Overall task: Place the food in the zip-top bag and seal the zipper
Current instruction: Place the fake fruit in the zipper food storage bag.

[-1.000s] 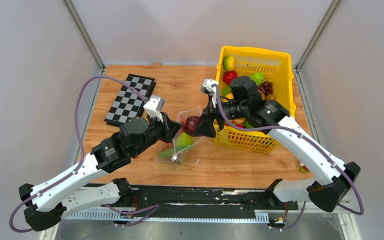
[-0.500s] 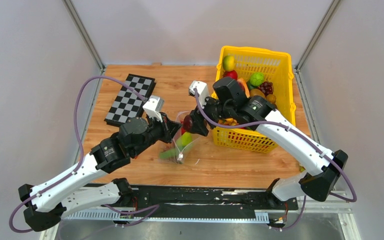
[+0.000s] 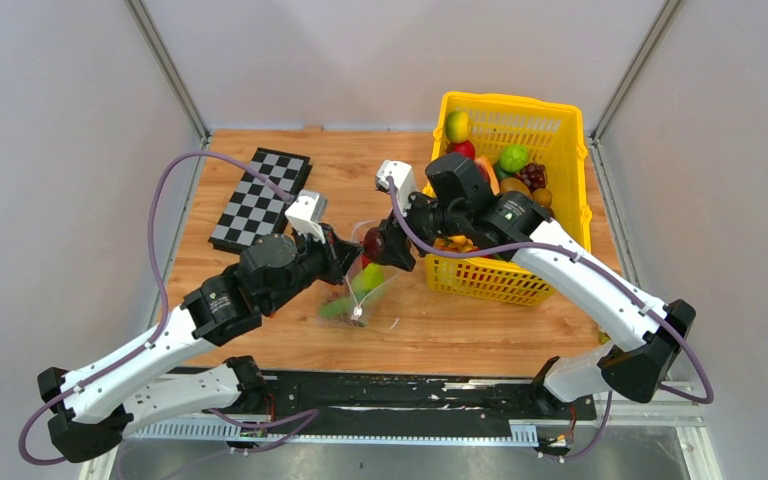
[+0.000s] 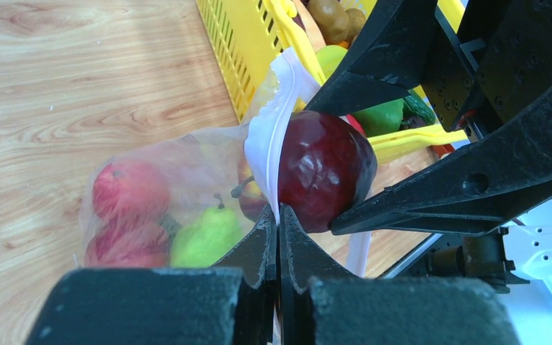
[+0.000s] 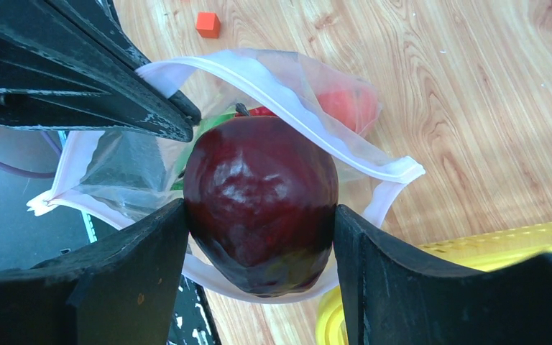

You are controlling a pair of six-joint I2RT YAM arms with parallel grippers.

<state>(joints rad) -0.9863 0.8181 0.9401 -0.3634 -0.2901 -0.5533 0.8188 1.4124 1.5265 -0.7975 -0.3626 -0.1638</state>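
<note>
The clear zip-top bag [image 3: 365, 290] lies mid-table and holds red apples [image 4: 131, 188], a green pear [image 4: 205, 233] and a long green piece [image 3: 338, 306]. My left gripper [image 3: 348, 252] is shut on the bag's zipper strip [image 4: 269, 136] and holds the mouth open; it also shows in the left wrist view [image 4: 278, 215]. My right gripper [image 3: 385, 245] is shut on a dark purple fruit [image 5: 260, 194] and holds it in the bag's open mouth [image 5: 287, 90], also seen in the left wrist view [image 4: 325, 167].
A yellow mesh basket [image 3: 560, 130] with several more toy fruits stands at the back right, close behind my right gripper. A chessboard [image 3: 260, 198] lies at the back left. A tiny orange block [image 5: 208, 24] sits on the wood beyond the bag.
My right gripper has moved the dark purple fruit only a little, at the bag's mouth. The left gripper has kept its hold on the zipper strip.
</note>
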